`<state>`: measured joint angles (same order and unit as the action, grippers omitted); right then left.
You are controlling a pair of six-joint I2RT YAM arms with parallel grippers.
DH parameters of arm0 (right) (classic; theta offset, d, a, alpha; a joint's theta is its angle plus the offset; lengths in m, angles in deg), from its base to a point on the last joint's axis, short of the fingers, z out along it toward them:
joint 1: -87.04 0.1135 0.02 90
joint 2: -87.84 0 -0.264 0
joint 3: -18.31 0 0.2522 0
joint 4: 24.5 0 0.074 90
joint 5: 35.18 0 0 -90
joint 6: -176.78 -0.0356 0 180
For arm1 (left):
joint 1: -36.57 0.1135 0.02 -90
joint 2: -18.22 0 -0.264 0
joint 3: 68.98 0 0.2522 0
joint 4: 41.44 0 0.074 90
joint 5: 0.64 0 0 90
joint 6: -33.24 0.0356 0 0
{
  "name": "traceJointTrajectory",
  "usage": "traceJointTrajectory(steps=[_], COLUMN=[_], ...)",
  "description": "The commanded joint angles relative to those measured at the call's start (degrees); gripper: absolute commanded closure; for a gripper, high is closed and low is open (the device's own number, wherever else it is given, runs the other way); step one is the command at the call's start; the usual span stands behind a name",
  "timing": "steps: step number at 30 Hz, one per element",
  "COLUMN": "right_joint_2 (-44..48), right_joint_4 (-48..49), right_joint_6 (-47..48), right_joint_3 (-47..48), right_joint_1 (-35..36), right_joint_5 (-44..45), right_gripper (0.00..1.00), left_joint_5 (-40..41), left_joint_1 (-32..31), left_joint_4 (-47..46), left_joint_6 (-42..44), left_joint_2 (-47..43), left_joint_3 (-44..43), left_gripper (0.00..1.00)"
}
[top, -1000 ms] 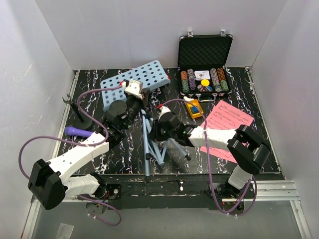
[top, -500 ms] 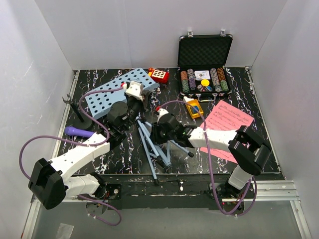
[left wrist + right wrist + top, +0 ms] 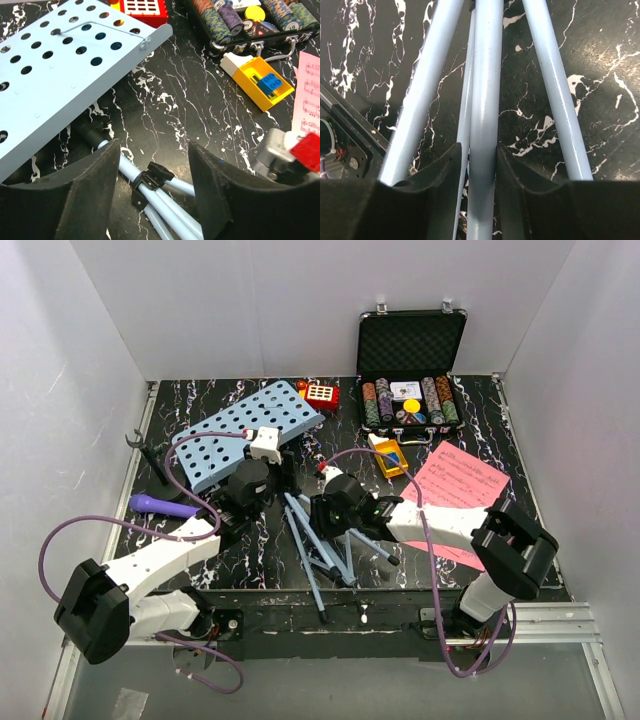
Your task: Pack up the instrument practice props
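The light-blue perforated music stand lies on its side, its plate [image 3: 240, 432] [image 3: 55, 75] at the back left and its folded tripod legs [image 3: 322, 550] pointing to the near edge. My left gripper [image 3: 283, 476] [image 3: 154, 150] is open above the stand's black joint clamp [image 3: 150, 181] and grips nothing. My right gripper [image 3: 322, 512] [image 3: 480, 150] straddles the middle tube [image 3: 485, 100], jaws slightly open with a thin gap on the left. The purple microphone [image 3: 160, 505] and the black mic stand [image 3: 158, 466] are at the left. Pink sheet-music pages [image 3: 455, 480] [image 3: 307, 95] lie on the right.
An open black case of poker chips [image 3: 410, 370] [image 3: 250, 20] stands at the back. A red toy [image 3: 320, 394] [image 3: 142, 7] sits by the plate's far corner and a yellow toy [image 3: 388, 455] [image 3: 262, 82] in front of the case. White walls close three sides.
The left gripper has opened and let go of the stand. The plate has come down flat to the left, uncovering the red toy. The legs swung toward the near edge. The right jaws have loosened.
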<state>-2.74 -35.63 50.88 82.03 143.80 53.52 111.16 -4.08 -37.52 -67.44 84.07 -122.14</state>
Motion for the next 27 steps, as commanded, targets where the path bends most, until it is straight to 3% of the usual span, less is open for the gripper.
traceJointTrajectory(steps=[1, 4, 5, 6, 17, 20, 27], right_joint_2=[5.33, 5.60, 5.68, 5.94, 11.39, 14.64, 16.94], right_joint_4=[0.19, -2.54, -5.50, -7.62, -28.29, -26.02, -22.58], right_joint_6=[1.18, 1.71, 2.06, 2.41, 7.94, 10.84, 12.34], right_joint_3=[1.99, 4.09, 5.06, 5.85, 13.67, 13.24, 12.36], right_joint_1=[0.73, 0.73, 0.73, 0.73, 0.29, -0.76, -4.37], right_joint_5=[-2.57, -2.57, -2.13, -1.43, 17.29, 12.14, -14.84], right_gripper=[0.53, 0.38, 0.21, 0.17, 0.13, 0.09, 0.09], left_joint_5=[2.37, 2.45, 2.63, 2.72, 4.56, 4.39, 2.19], left_joint_1=[-0.05, -0.14, -0.14, -0.14, -0.05, -0.05, -0.05], left_joint_4=[2.37, 3.43, 3.95, 4.65, 9.49, 12.30, 14.24], left_joint_6=[-4.35, -6.45, -7.16, -8.03, -17.79, -20.69, -27.72], left_joint_2=[-2.48, -1.95, -1.69, -1.51, -0.19, -0.36, -0.63], left_joint_3=[0.29, -0.15, -0.15, -0.41, 0.64, 0.64, 0.99], left_gripper=[0.41, 0.38, 0.37, 0.37, 0.29, 0.27, 0.24])
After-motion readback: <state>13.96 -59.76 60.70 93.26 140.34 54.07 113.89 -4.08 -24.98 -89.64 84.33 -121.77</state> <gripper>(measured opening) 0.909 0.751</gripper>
